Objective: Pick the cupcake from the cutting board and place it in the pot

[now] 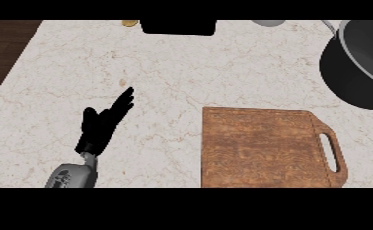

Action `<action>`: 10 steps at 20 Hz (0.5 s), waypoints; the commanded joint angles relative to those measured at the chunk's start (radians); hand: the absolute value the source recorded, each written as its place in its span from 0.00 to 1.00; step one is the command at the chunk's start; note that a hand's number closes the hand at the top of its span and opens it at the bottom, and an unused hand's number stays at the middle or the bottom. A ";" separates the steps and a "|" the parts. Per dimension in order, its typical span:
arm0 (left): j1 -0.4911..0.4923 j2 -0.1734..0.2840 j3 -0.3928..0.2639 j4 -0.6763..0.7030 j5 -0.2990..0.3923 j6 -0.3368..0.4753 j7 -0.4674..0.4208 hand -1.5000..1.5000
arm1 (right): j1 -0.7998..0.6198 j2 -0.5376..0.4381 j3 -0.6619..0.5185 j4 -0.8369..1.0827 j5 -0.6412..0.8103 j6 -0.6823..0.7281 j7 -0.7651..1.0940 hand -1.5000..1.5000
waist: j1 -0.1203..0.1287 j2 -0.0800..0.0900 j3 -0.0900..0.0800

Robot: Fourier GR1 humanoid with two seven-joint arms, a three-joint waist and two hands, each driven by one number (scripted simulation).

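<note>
A brown wooden cutting board (262, 147) with a handle on its right side lies at the lower right of the counter; its top is bare and no cupcake shows on it or anywhere else. The dark pot (350, 68) with a grey rim sits at the right edge, partly cut off by the frame. My left hand (102, 123) hovers over the counter left of the board, fingers straight and pointing up and right, holding nothing. My right hand is out of view.
A black rectangular object (178, 26) stands at the back edge, a small yellowish thing (130, 22) to its left and a grey round object (270, 22) to its right. The marble counter (167, 76) ends at dark wood on the left.
</note>
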 commanded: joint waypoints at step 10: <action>-0.041 -0.012 -0.013 0.014 -0.010 -0.010 0.003 0.50 | -0.175 0.150 0.256 0.194 0.324 0.044 0.353 1.00 | 0.032 0.014 0.000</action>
